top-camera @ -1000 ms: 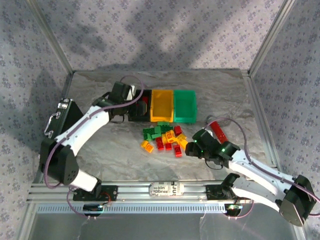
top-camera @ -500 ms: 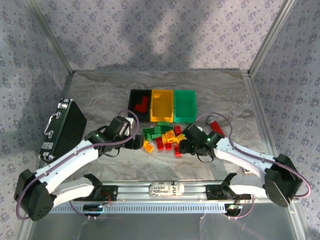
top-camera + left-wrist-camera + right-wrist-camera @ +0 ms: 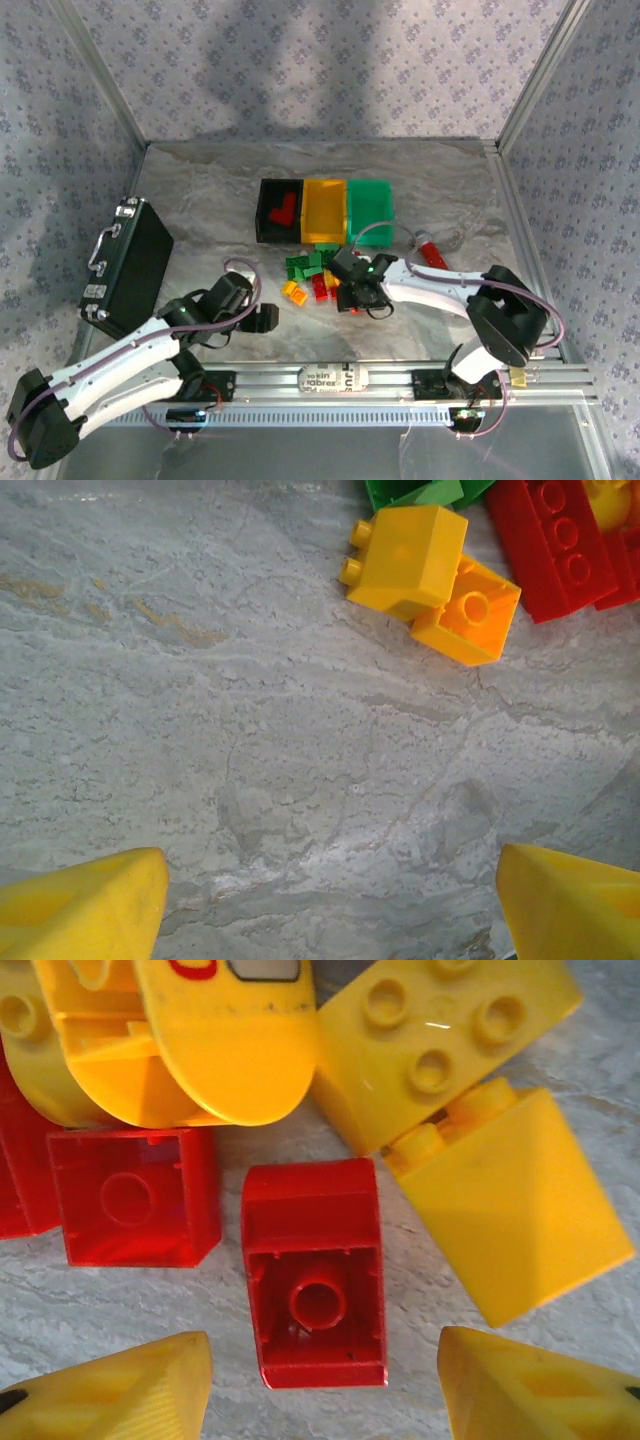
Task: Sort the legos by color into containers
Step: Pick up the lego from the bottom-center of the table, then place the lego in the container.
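Operator: What is this place like?
Spotter: Your table (image 3: 200,190) is grey stone with pale swirls. Flowery cloth walls (image 3: 320,70) stand round it. A black case (image 3: 130,262) lies at the left.
Operator: Where is everything?
Spotter: Your left gripper (image 3: 325,905) hangs over bare table, fingers spread wide with nothing between. Two yellow bricks (image 3: 405,560) lie just past it. At the back sit the black bin (image 3: 266,228) with red bricks (image 3: 283,210) inside, then the yellow bin (image 3: 323,212), then the green bin (image 3: 370,208). The pile of legos (image 3: 312,270) lies in front of them. Your right gripper (image 3: 322,1385) is low over the pile, fingers apart on each side of a red brick (image 3: 315,1280), hollow side up, not touching it.
Operator: What is hard to see?
Spotter: Your right arm (image 3: 430,285) covers part of the pile. I cannot tell what lies in the yellow and green bins
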{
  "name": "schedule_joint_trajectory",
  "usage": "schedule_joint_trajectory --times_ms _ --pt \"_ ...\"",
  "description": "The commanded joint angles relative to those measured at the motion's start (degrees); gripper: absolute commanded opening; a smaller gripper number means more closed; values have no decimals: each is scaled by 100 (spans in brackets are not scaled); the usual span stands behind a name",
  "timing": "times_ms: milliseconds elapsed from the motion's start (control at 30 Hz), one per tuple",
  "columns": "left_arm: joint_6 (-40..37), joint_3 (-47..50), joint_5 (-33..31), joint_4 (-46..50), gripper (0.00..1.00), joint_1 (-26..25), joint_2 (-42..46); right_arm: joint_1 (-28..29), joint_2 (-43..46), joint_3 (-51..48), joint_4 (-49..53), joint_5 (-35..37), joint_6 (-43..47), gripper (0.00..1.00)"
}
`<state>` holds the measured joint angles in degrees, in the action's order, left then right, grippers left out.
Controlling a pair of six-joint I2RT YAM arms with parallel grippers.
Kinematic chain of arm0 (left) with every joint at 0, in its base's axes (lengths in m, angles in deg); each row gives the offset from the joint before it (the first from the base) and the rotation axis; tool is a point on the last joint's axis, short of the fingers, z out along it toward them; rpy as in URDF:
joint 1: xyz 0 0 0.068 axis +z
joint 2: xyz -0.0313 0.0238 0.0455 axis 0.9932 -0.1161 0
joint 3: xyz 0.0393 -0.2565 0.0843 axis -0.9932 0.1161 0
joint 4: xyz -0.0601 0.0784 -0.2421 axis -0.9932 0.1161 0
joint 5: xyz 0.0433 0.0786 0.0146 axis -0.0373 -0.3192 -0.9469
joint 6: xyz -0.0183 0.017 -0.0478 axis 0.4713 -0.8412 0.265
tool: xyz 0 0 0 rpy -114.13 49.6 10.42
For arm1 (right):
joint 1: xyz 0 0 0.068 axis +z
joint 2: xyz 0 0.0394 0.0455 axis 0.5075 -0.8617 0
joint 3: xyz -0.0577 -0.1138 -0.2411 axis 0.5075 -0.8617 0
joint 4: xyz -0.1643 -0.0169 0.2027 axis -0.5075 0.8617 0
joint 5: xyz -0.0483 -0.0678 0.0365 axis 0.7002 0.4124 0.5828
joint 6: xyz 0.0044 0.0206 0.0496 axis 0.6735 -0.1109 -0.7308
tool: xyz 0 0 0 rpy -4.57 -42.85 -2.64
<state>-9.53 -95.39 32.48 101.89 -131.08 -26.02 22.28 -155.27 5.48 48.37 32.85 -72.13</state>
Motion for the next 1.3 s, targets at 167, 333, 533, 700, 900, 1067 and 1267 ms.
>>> schedule_joint_trajectory --times_ms 167,333,533,700,900,1067,1267 --pt "30 -145 -127 46 84 -49 -104 29 -454 180 65 213 -192 56" --pt "8 -155 -154 -44 84 -59 -277 88 -545 270 84 232 -180 39" --pt "13 -121 -191 -39 84 -90 -312 216 -207 821 675 509 -95 33" --pt "-51 -81 -336 94 84 -130 -355 158 -280 2032 980 438 514 34" --pt "128 19 -477 136 82 -386 -346 -131 -1256 3763 1178 70 1291 35" --pt "370 47 -699 143 82 -736 -310 -485 -2295 5179 1231 -486 1655 34" --pt "477 5 -765 206 82 -835 -289 -704 -3371 6790 1700 -735 1996 34"
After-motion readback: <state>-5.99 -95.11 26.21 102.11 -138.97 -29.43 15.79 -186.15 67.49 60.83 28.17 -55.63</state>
